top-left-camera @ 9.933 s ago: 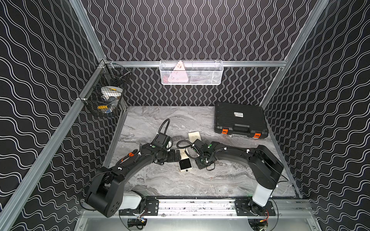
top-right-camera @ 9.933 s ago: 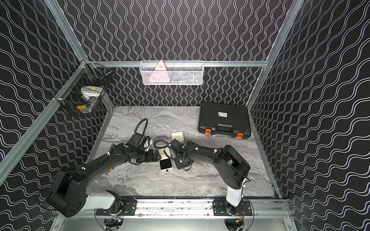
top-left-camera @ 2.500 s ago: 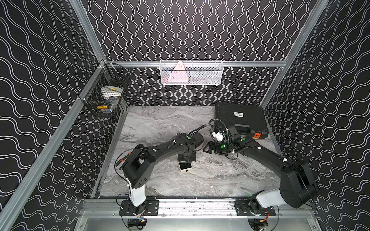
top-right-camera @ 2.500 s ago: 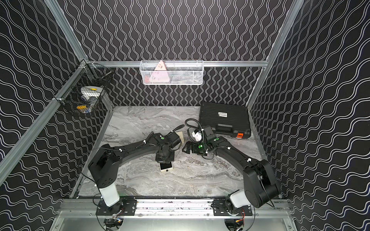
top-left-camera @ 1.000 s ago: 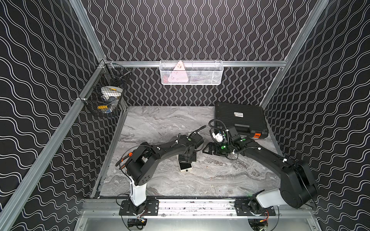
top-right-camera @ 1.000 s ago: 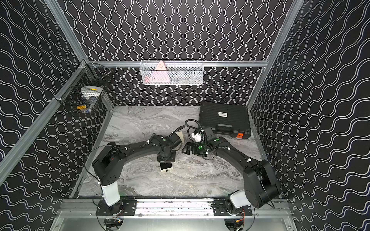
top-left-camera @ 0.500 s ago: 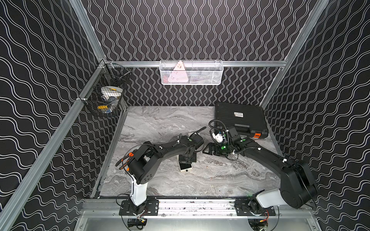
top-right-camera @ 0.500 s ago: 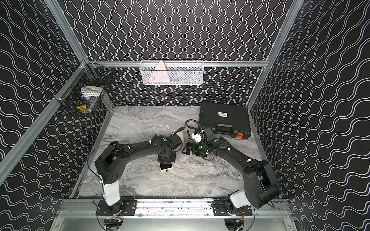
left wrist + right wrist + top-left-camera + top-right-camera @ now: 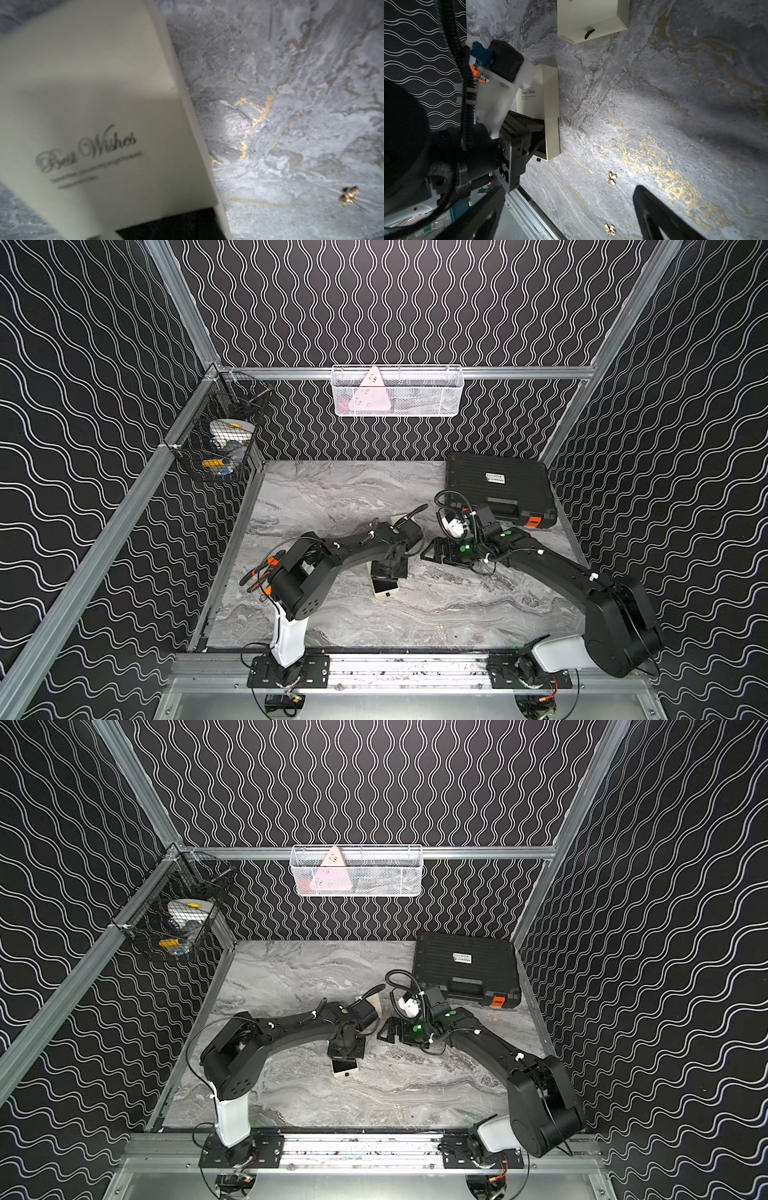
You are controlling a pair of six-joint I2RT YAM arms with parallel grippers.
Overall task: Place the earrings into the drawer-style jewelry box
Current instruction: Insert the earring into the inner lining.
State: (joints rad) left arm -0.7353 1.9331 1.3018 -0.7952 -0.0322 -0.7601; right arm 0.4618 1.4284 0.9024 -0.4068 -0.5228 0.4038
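Observation:
The drawer-style jewelry box [image 9: 385, 588] is cream with "Best Wishes" printed on top [image 9: 87, 104], and lies mid-table in both top views [image 9: 345, 1068]. Its drawer is slid out towards the front and shows a black lining [image 9: 166, 226]. My left gripper [image 9: 388, 570] points down at the drawer [image 9: 537, 133]; its tips are hidden, but it most likely holds something. Two gold earrings [image 9: 611, 178] [image 9: 610, 229] lie on the marble, and one earring [image 9: 350, 196] shows beside the box. My right gripper [image 9: 430, 552] stands open to the right of the box, empty [image 9: 571, 193].
A second cream box [image 9: 400, 519] with a black tab [image 9: 591, 18] sits behind the left wrist. A black tool case [image 9: 498, 493] lies at the back right. A white wire basket [image 9: 397, 391] and a black one [image 9: 220, 448] hang on the walls.
Over the last second the left arm's rear links shifted slightly while its gripper stayed at the drawer. The right arm has risen and opened its gripper over the last ten seconds. Ten seconds ago both grippers flanked the box.

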